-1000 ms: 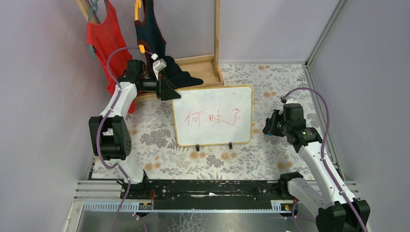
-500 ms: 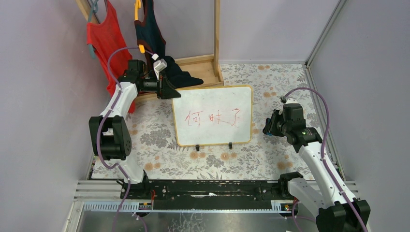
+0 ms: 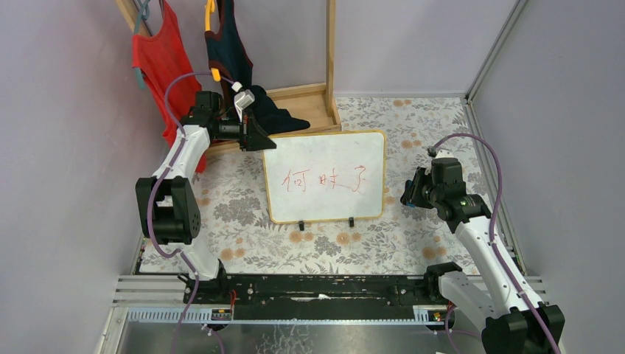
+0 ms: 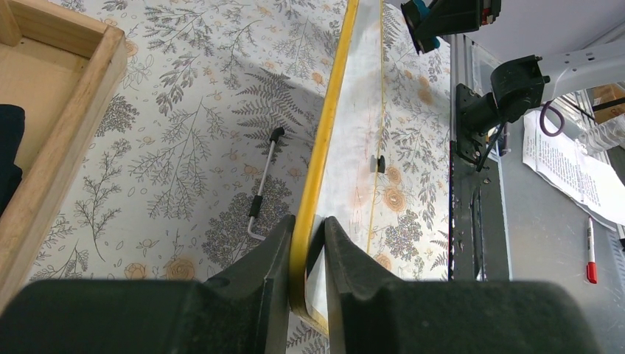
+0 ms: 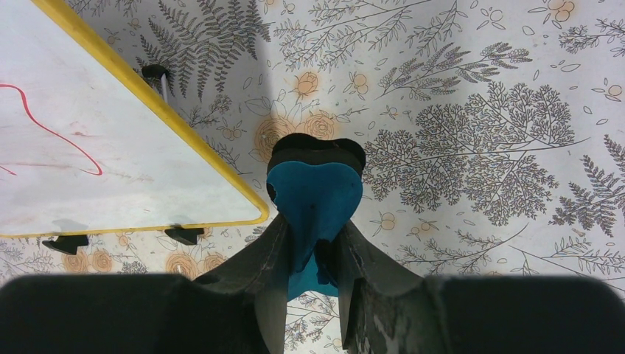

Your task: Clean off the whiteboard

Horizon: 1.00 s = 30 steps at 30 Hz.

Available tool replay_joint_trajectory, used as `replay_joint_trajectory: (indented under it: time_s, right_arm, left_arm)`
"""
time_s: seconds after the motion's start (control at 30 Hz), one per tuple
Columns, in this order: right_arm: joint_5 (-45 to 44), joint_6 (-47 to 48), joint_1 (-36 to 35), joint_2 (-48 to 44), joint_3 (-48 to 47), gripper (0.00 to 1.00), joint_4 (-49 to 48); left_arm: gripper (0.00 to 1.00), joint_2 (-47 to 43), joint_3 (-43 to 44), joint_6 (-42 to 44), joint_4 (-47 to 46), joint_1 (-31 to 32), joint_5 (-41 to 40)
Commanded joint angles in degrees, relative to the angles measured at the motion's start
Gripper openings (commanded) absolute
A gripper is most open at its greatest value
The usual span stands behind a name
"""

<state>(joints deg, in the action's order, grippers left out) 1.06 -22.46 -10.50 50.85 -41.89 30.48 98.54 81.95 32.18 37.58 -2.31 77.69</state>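
Observation:
The whiteboard (image 3: 324, 177) stands propped on the floral table, with a yellow frame, two black feet and red handwritten characters on its face. My left gripper (image 3: 265, 139) is shut on its upper left corner. In the left wrist view the fingers (image 4: 276, 247) pinch the yellow frame (image 4: 324, 140) edge-on. My right gripper (image 3: 409, 195) hovers just right of the board's lower right corner, shut on a blue eraser (image 5: 315, 184). The board's corner (image 5: 110, 140) and feet show left of it.
A wooden rack base (image 3: 309, 103) with a dark cloth (image 3: 273, 114) lies behind the board. A red top (image 3: 158, 59) and a dark top (image 3: 228, 44) hang above it. The board's wire stand (image 4: 262, 192) rests behind. Papers and a red pen (image 4: 589, 251) lie off the table.
My left gripper's jaws have closed onto the whiteboard's top left corner. The board and the right arm have not moved.

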Motion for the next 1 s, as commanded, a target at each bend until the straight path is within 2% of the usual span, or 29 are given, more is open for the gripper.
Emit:
replay_joint_trajectory:
  time_s: [0.0, 0.23, 0.37, 0.5, 0.63, 0.77, 0.97]
  right_arm:
    - [-0.47, 0.32, -0.69, -0.49, -1.27, 0.0, -1.5]
    - [0.99, 0.52, -1.21, -1.16, -1.56, 0.0, -2.84]
    - [0.33, 0.92, -3.82, -1.19, -3.79, 0.0, -4.89]
    - [-4.66, 1.29, -9.28, 1.08, -6.94, 0.0, -7.53]
    - [-13.23, 2.52, -17.43, 5.61, -9.82, 0.0, -11.27]
    - [-21.32, 4.58, -24.6, 9.59, -9.13, 0.0, -18.64]
    - [-27.86, 6.31, -32.01, 15.78, -8.49, 0.0, -25.8]
  left_arm:
    - [0.0, 1.01, 1.36, 0.71, 0.21, 0.16, -2.44]
    - [0.0, 1.82, 0.98, 0.99, 0.29, 0.16, -3.5]
    - [0.0, 1.65, 0.69, 1.04, 0.28, 0.11, -3.98]
    - [0.0, 1.28, 0.5, 0.82, 0.3, 0.12, -4.58]
    - [0.0, 0.86, 0.49, 0.69, 0.3, 0.18, -5.03]
    - [0.0, 0.61, 0.68, 0.63, 0.3, 0.11, -5.35]
    - [0.0, 0.18, 0.75, 0.62, 0.29, 0.11, -5.88]
